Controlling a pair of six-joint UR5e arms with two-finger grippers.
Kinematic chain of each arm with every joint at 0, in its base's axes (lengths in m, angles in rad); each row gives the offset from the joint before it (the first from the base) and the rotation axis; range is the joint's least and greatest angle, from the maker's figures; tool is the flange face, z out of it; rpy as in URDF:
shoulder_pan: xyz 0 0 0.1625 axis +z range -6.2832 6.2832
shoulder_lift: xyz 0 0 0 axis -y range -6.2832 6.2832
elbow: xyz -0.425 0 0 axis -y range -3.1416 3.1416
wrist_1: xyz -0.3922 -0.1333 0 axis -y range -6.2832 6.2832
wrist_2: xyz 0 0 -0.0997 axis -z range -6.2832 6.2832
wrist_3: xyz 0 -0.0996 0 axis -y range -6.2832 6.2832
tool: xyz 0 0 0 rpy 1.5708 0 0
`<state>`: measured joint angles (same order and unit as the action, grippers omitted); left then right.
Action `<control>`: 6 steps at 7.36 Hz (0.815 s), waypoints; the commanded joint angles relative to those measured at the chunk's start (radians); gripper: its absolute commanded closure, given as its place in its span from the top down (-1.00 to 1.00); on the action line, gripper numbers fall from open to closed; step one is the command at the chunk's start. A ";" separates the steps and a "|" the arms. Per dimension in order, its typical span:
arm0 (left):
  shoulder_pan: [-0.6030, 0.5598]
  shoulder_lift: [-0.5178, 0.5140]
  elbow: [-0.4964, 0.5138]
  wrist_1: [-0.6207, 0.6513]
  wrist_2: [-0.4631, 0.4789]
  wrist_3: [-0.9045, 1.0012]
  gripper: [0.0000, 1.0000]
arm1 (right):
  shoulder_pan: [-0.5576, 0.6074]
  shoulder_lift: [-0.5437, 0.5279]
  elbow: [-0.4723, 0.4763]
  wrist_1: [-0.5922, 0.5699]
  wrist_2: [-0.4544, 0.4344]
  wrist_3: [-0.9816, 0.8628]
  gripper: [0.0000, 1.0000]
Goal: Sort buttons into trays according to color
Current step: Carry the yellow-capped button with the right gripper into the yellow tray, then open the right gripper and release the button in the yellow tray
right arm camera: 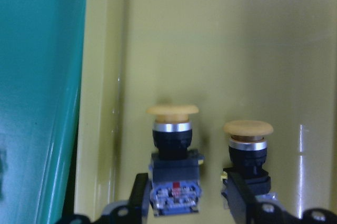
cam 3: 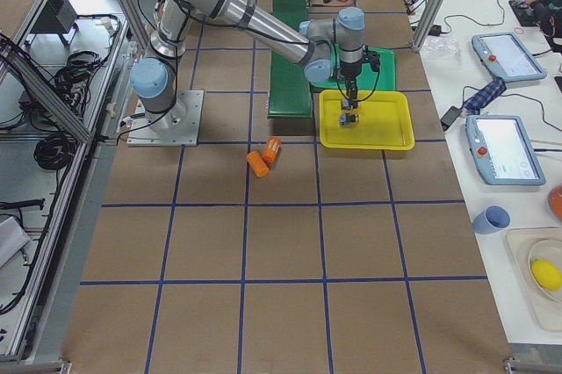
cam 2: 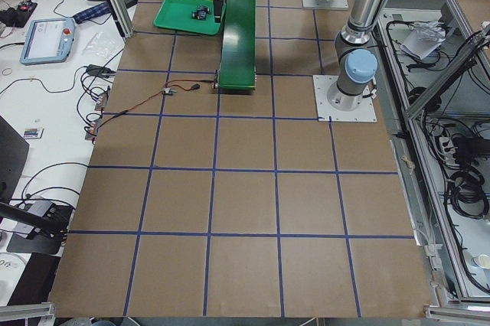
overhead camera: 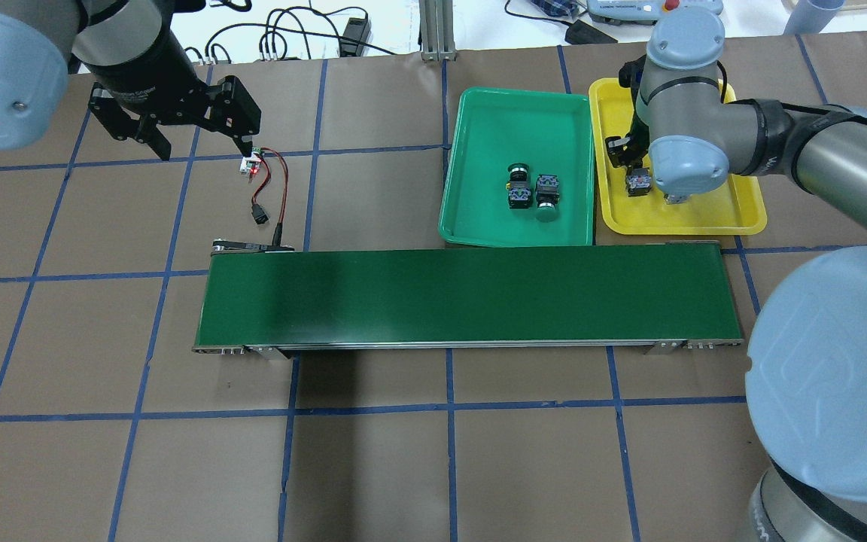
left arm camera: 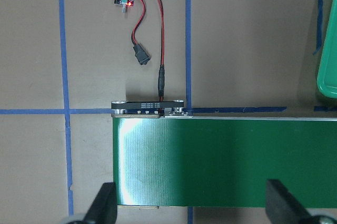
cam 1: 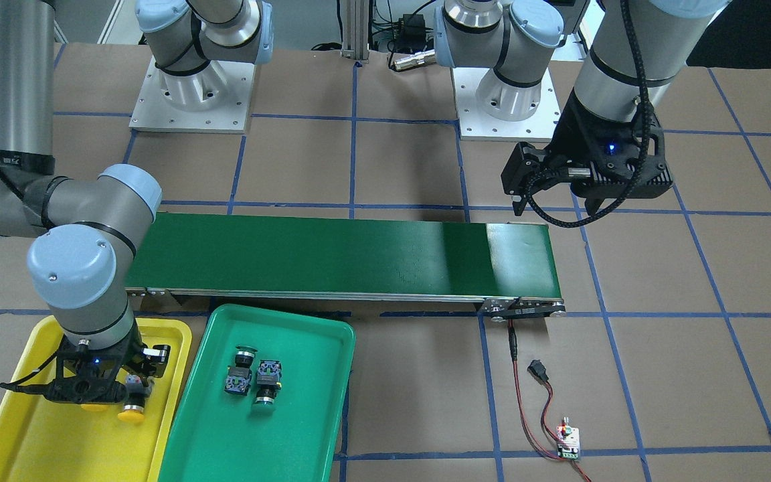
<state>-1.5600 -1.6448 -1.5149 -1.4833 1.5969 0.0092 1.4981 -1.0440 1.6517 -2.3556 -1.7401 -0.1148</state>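
Right gripper is down in the yellow tray, fingers slack either side of one yellow button, not squeezing it. It has a mushroom cap, silver collar and dark blocky body. Its twin sits just beside. Two green buttons lie together in the green tray. Left gripper hangs over the belt end, fingers spread wide, holding nothing.

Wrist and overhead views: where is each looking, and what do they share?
Left wrist: over the belt end, facing down; left claw shows at bottom.
Right wrist: close over the yellow tray, facing down on two yellow buttons; right claw flanks one.
Overhead: behind the robot, looking down; both arms show.
Shared: green tray in all three.
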 commanded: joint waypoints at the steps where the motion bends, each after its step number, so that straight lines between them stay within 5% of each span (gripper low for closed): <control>1: 0.000 -0.001 -0.001 0.000 0.000 0.000 1.00 | 0.007 -0.068 0.006 0.089 0.001 -0.002 1.00; 6: -0.002 0.003 -0.001 0.000 0.003 0.000 1.00 | 0.011 -0.411 0.011 0.633 0.050 0.012 1.00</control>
<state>-1.5604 -1.6429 -1.5154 -1.4833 1.5975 0.0092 1.5141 -1.3441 1.6631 -1.8932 -1.6937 -0.1012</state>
